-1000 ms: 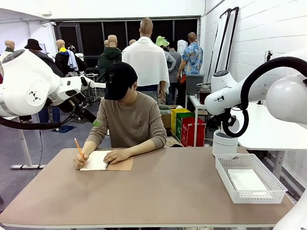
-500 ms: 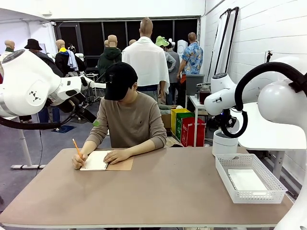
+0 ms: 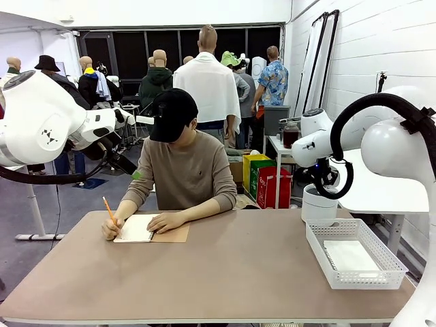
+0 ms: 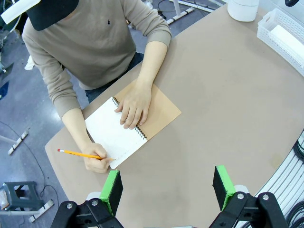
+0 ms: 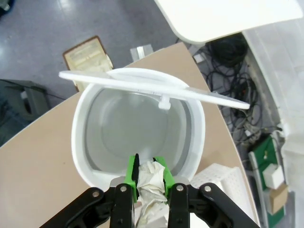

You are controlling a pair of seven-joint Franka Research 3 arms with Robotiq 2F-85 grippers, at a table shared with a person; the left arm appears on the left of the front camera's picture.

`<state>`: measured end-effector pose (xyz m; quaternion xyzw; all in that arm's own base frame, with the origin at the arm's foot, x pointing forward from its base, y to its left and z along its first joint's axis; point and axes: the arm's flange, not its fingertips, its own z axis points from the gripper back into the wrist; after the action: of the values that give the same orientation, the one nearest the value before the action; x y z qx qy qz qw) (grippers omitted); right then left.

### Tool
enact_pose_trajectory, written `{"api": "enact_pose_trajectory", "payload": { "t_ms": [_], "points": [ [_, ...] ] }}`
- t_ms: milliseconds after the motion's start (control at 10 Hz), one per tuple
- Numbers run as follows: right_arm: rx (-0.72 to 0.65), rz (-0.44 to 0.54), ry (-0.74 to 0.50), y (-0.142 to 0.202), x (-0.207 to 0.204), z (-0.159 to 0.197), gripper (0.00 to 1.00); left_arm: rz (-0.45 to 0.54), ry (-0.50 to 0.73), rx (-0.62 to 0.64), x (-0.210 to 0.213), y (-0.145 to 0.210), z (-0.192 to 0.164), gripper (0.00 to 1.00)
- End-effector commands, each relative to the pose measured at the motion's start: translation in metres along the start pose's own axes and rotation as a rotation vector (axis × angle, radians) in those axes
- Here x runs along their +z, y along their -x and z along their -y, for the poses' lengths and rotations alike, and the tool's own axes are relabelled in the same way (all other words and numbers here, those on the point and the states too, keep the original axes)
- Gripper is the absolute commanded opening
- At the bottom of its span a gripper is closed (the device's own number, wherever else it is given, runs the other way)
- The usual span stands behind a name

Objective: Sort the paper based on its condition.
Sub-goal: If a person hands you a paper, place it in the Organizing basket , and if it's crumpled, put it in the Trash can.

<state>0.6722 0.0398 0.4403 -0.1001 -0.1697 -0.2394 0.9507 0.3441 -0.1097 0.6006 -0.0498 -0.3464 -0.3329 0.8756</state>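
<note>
A crumpled wad of white paper [image 5: 151, 184] is pinched between the green pads of my right gripper [image 5: 148, 172], which is shut on it. It hangs just above the open mouth of a white bin [image 5: 83, 142] with a tilted swing lid [image 5: 142, 85]. In the front view that bin [image 3: 319, 205] stands at the table's far right, under my right arm. A flat white sheet of paper [image 3: 349, 257] lies in the white basket [image 3: 381, 253]. My left gripper [image 4: 166, 183] is open, high above the table with nothing between its fingers.
A person at the far side writes with a pencil [image 4: 78, 154] in a spiral notebook [image 4: 116, 135] with a brown cover, one hand flat on the page. The basket [image 4: 285, 33] and the bin [image 4: 243, 8] are at the table's right end.
My right arm has swung a little to the left and lower over the bin. The person's pencil hand has shifted slightly. My left arm has not moved.
</note>
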Motion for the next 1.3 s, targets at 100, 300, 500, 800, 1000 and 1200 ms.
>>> {"api": "enact_pose_trajectory", "payload": {
  "t_ms": [100, 300, 500, 800, 1000, 1200],
  "points": [
    [-0.044, -0.006, -0.002, -0.0123, -0.0038, -0.011, 0.2, 0.012, 0.006, -0.002, 0.0006, -0.0003, -0.0013, 1.0],
    [-0.048, 0.009, -0.005, -0.015, -0.0044, -0.0124, 0.2, 0.012, 0.006, -0.002, 0.0006, -0.0003, -0.0013, 1.0],
    [-0.048, -0.002, -0.003, -0.0168, -0.0066, -0.013, 0.31, 0.012, 0.006, -0.002, 0.0006, -0.0003, -0.0013, 1.0],
    [-0.053, -0.019, 0.001, -0.0168, -0.0056, -0.0107, 0.9, 0.012, 0.006, -0.002, 0.0006, -0.0003, -0.0013, 1.0],
    [-0.047, -0.039, -0.007, -0.0152, -0.0034, -0.0087, 1.0, 0.012, 0.006, -0.002, 0.0006, -0.0003, -0.0013, 1.0],
    [-0.044, -0.053, -0.013, -0.0118, 0.0002, -0.0072, 1.0, 0.012, 0.006, -0.002, 0.0006, -0.0003, -0.0013, 1.0]
  ]
}}
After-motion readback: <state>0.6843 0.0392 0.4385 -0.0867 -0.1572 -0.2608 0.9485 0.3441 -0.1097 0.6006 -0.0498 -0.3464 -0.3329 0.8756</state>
